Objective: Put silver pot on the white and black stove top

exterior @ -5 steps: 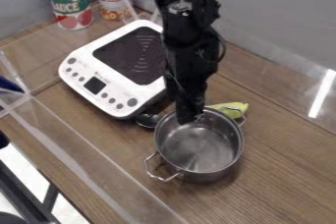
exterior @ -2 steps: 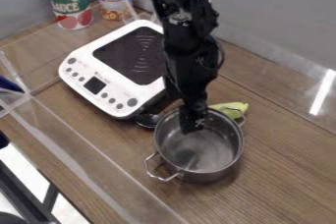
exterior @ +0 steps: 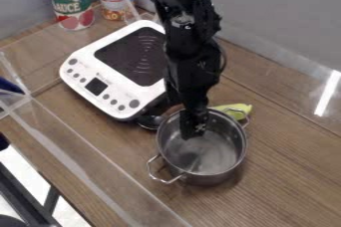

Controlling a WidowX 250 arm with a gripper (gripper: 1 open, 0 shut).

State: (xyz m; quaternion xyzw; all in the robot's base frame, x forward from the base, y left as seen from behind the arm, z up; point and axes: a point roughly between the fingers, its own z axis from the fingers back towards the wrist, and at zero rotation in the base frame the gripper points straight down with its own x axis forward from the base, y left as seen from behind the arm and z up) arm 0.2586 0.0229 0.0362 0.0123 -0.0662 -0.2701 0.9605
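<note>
A wooden table (exterior: 286,161) fills most of the view, and a black robot arm (exterior: 189,32) comes down from the top onto the middle of it. The arm points straight down into the silver pot (exterior: 201,149), which sits on the wood near the front, a bit to the right of the middle. The gripper (exterior: 194,128) is inside the pot, close to the far part of the rim. Its jaws stand spread apart and it grips nothing, though I cannot tell if a finger touches the rim. The pot is round and shiny, stands upright, and has a small loop handle sticking out on the near left side. The white and black stove top (exterior: 124,67) lies flat on the table to the left of the pot and farther back. Its black cooking surface faces up and its little buttons sit on the near left edge. The pot is just beside the stove's near right corner, not on it. A green thing (exterior: 237,111) peeks out just behind the pot on the right; I cannot tell what it is. Far back on the left stand two food cans (exterior: 70,0), side by side against the wall.
</note>
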